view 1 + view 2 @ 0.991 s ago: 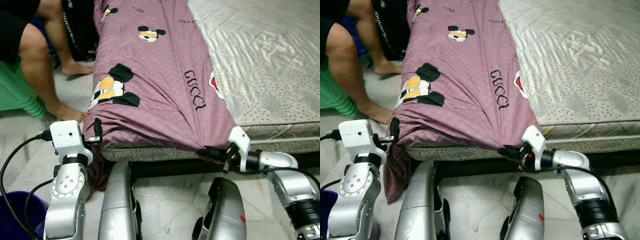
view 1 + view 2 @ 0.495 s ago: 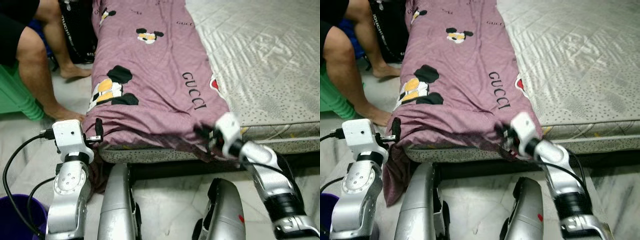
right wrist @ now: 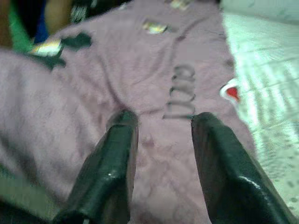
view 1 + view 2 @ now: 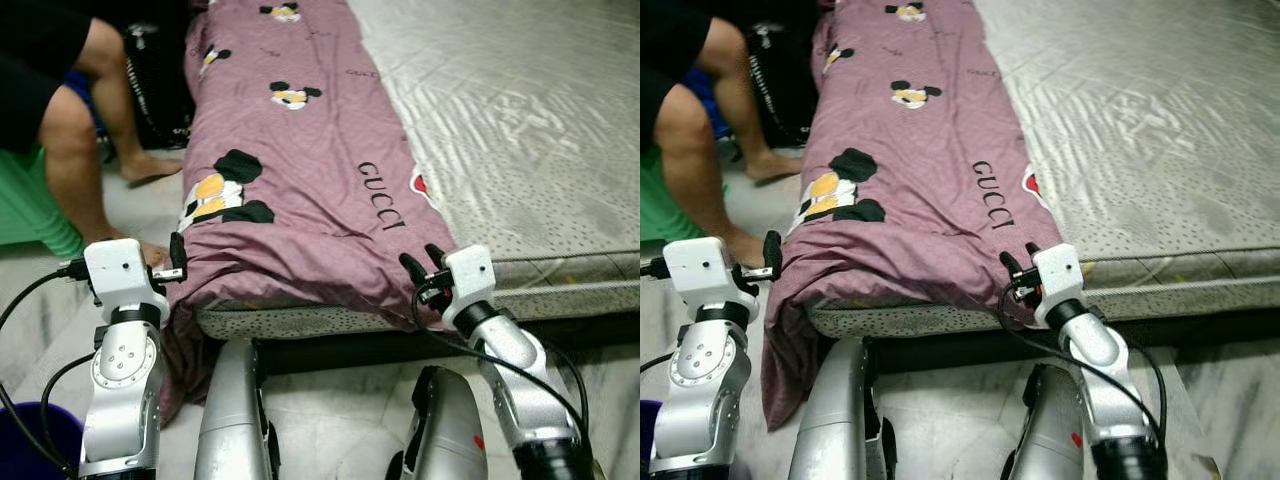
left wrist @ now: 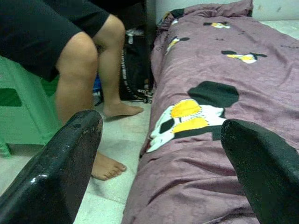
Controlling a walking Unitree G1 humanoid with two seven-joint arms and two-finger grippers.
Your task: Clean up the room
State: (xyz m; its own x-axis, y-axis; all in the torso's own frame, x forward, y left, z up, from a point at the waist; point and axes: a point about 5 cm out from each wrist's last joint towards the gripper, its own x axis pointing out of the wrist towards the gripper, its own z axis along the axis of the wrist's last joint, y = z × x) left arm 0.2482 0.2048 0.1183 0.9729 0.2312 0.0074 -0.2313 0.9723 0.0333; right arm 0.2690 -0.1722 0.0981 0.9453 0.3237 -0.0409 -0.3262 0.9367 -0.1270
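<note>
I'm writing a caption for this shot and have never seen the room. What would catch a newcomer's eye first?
The mauve blanket with cartoon mouse prints, lying folded along the left side of the pale mattress, dominates. At its near end both claws sit open: the left claw at its left corner, the right claw at its right corner. Beside the bed on the left, a person's bare legs stand on the floor.

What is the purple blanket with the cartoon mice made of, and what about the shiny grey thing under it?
The purple blanket looks like soft woven cloth, likely cotton or polyester: matte, creased, bunching at the bed's end. The grey mattress seems covered in quilted fabric with a satin sheen: it catches light along stitched ripples. Exact fibres can't be told.
</note>
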